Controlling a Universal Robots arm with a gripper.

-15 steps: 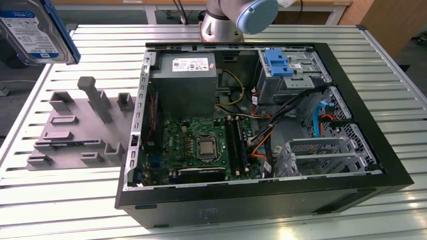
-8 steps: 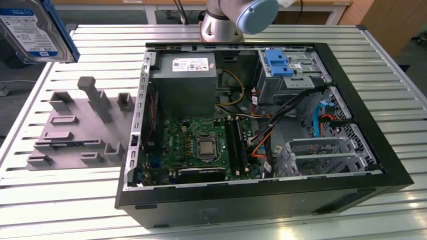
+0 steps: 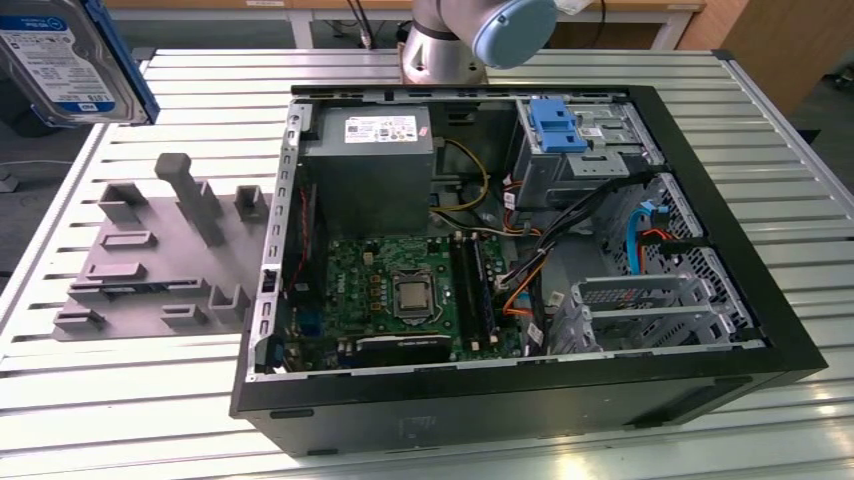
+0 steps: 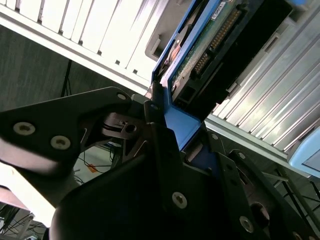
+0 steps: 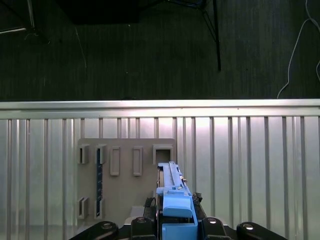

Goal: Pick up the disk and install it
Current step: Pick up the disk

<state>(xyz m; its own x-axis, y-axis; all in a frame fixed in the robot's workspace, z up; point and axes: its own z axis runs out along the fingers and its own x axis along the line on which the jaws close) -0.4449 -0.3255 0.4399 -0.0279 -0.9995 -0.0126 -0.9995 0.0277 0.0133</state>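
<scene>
The disk (image 3: pixel 64 58) is held up in the air, well apart from the open computer box (image 3: pixel 534 410), clamped by the pincer (image 5: pixel 175 212), and could be dropped if its thin blue edge slips.

white-and-blue label (image 3: pixel 47 50) on disk (image 3: pixel 78 62), white sticker (image 3: pixel 380 129) on grey box (image 3: pixel 367 185), print illegible

Disk (image 3: pixel 60 58) partly off-frame (upper corner)
</scene>
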